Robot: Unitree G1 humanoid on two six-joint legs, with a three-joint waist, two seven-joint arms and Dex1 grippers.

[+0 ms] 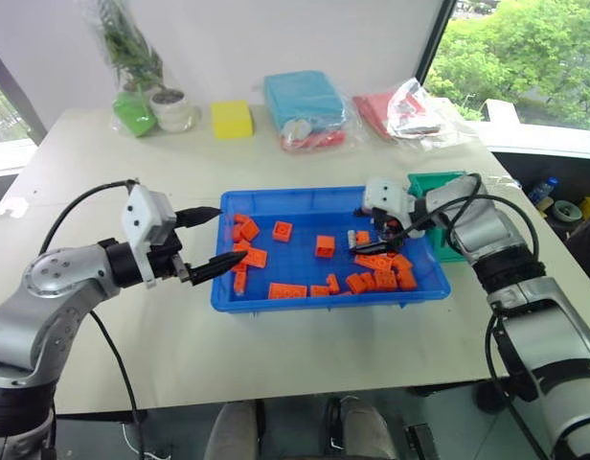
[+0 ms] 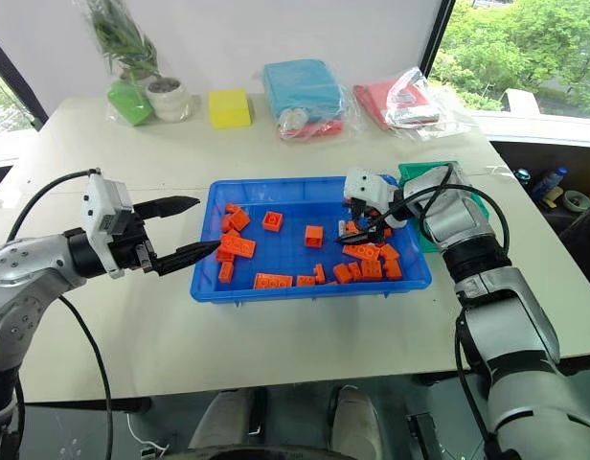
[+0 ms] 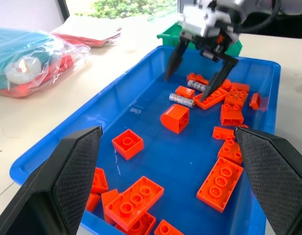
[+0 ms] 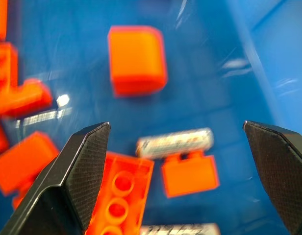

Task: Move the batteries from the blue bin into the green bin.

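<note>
In the middle of the table point(image 1: 276, 374) sits the blue bin point(image 1: 324, 293), full of orange bricks point(image 1: 286, 289). The green bin point(image 1: 431, 182) is touching its far right corner, half hidden behind the right arm. The right gripper point(image 3: 199, 87) hangs over the tray's right end, jaws spread wide and empty, straddling two batteries point(image 3: 182, 100) lying flat among bricks. So it looks like the pick step: drop down, pinch one battery, lift it over the rim. It's a tight spot, with bricks touching the battery point(image 4: 175, 142), but there's open floor on the tray's far side. The left gripper point(image 1: 201, 246) hovers open at the left rim, holding nothing.
</note>
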